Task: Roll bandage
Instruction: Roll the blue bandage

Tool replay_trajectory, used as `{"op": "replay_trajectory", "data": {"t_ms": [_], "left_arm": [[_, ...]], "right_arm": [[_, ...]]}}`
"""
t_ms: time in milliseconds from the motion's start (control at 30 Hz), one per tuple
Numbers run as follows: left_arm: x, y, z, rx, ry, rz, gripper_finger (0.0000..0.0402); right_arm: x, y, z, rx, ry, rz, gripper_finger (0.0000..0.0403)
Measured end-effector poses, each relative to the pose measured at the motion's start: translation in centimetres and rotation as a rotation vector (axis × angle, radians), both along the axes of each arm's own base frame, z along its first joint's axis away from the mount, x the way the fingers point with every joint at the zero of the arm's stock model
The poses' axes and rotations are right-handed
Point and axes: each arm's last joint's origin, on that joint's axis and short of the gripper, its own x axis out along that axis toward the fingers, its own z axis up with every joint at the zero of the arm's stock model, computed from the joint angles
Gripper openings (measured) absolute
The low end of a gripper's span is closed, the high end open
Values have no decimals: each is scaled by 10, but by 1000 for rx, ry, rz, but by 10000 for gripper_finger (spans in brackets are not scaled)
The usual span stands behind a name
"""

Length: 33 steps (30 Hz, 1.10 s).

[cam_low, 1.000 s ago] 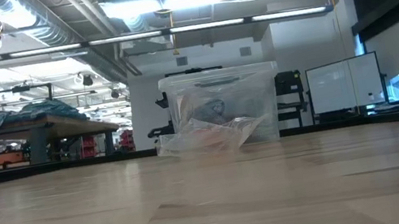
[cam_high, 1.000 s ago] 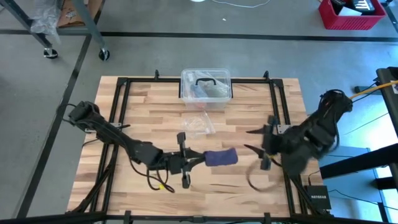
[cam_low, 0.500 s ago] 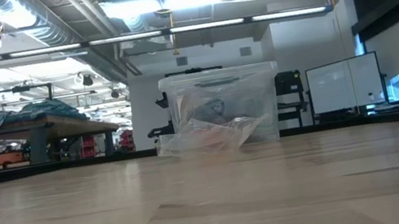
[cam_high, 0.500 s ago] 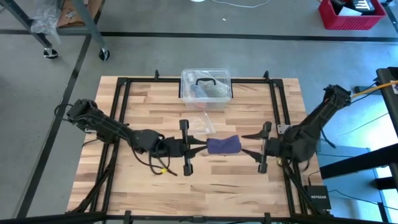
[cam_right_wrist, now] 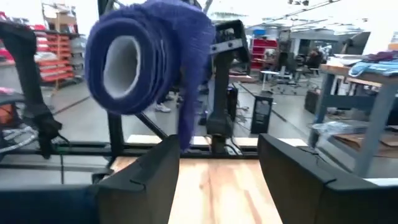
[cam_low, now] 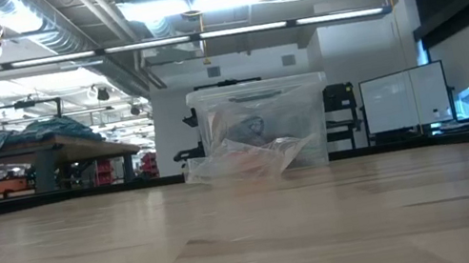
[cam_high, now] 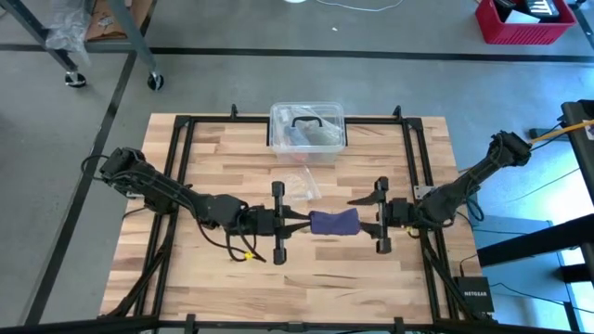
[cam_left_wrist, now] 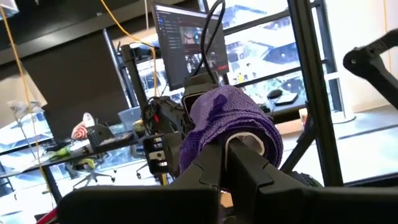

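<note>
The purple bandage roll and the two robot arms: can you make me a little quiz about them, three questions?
1. True or false: the bandage is rolled around a pale core.
2. Which gripper is shut on the bandage?
A. the left gripper
B. the right gripper
C. neither
3. Fill in the word: in the high view, the crinkled clear wrapper lies between the bandage and the clear plastic ____ with a black handle.

Key
1. True. Both wrist views show a pale tube inside the roll.
2. A. The right gripper is open, its fingers apart by the roll's other end.
3. box
</note>
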Motion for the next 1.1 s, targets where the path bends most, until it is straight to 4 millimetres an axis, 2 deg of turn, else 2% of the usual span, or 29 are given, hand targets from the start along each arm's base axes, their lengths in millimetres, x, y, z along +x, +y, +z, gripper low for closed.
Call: {"op": "replay_trajectory", "data": {"t_ms": [467,733,867,1100], "left_arm": [[3,2,-2,-44,-1,-71,8],[10,3,-9,-15,-2,-66,8],[9,0,-9,-17,-2,-73,8],[9,-1,-10,-19,13,-86,8]], "right_arm": [[1,2,2,44,-29,27,220],[18,6,-8,38,-29,3,211],[17,6,-3,29,-72,3,159],[16,5,-2,-60,-68,-57,19]]}}
